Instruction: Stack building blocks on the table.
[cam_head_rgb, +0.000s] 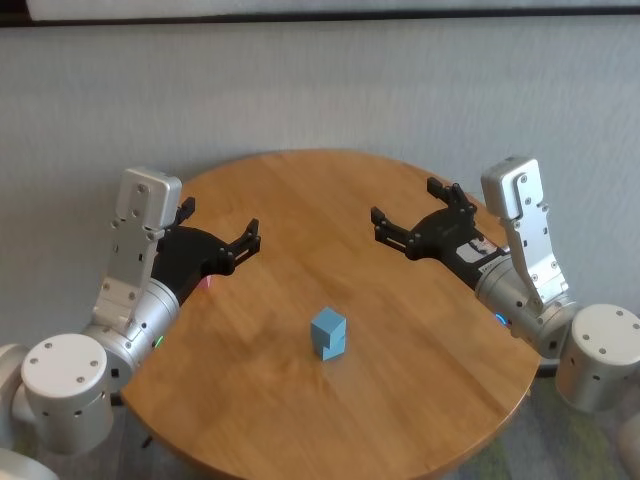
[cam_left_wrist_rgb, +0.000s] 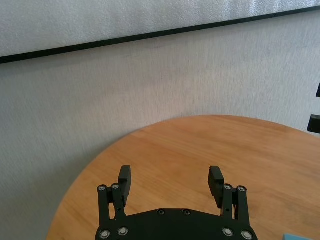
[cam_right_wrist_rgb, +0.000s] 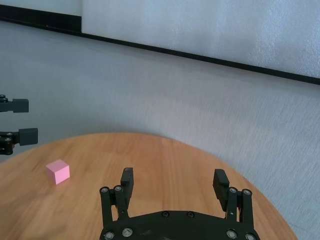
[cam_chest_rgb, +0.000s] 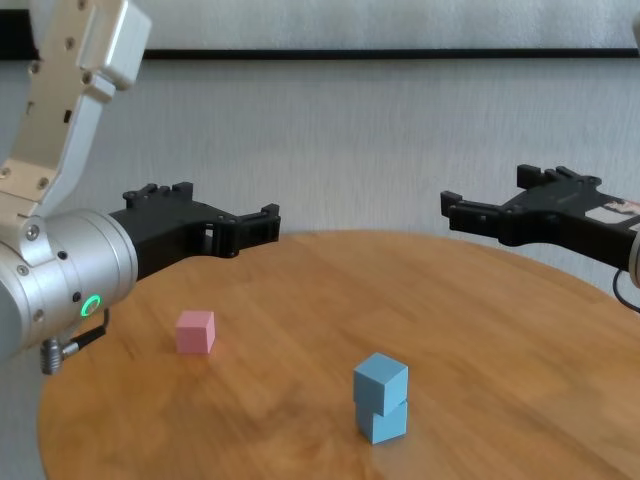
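Observation:
Two light blue building blocks stand stacked near the middle of the table, the top one turned a little on the lower one; the stack also shows in the head view. The pink block lies alone on the table's left side, below my left gripper, and shows in the right wrist view. My left gripper is open and empty, hovering above the table's left part. My right gripper is open and empty above the right part. Both are apart from the blocks.
The round table stands before a pale grey wall with a black strip. The table's far edge curves close to the wall. In the head view my left gripper hides most of the pink block.

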